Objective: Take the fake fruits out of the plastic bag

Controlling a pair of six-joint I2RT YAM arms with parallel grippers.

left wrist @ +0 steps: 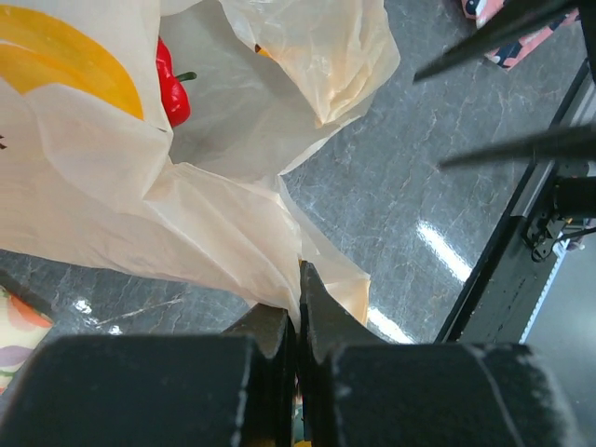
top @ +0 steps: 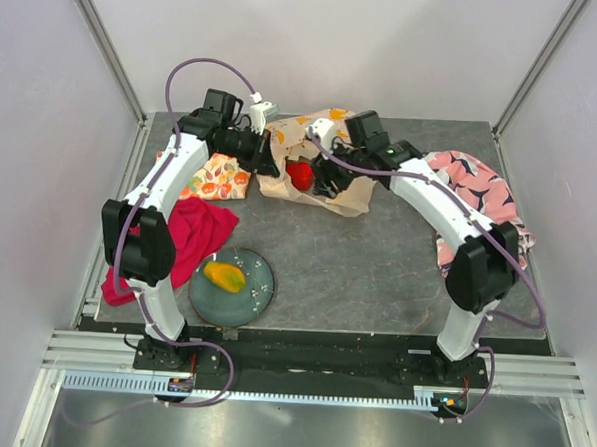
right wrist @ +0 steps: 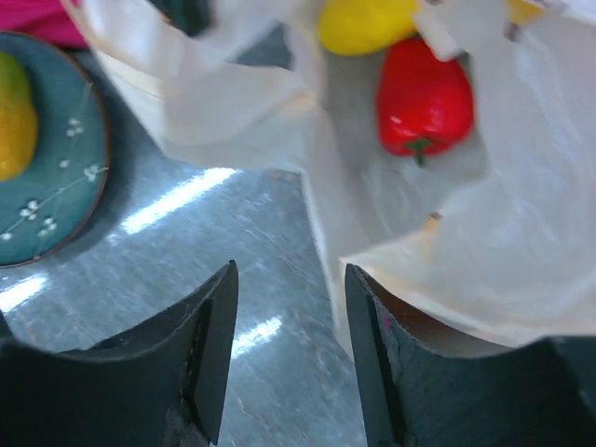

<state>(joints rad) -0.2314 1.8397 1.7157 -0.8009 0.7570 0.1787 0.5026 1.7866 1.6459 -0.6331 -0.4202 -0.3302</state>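
Observation:
The cream plastic bag (top: 325,190) lies at the back middle of the table, its mouth open. A red pepper (top: 299,173) lies inside it, also in the left wrist view (left wrist: 170,88) and the right wrist view (right wrist: 424,98), where a yellow fruit (right wrist: 363,20) lies beside it. My left gripper (left wrist: 298,279) is shut on a fold of the bag's edge (left wrist: 186,214). My right gripper (right wrist: 291,279) is open just before the bag's mouth (right wrist: 466,242), one finger touching the bag's edge, nothing between the jaws. A yellow-orange mango (top: 224,276) lies on the teal plate (top: 257,296).
A red cloth (top: 193,233) lies left of the plate. A fruit-printed orange-and-white cloth (top: 216,177) lies left of the bag. A pink patterned cloth (top: 480,193) lies at the right under the right arm. The plate (right wrist: 65,186) also shows in the right wrist view.

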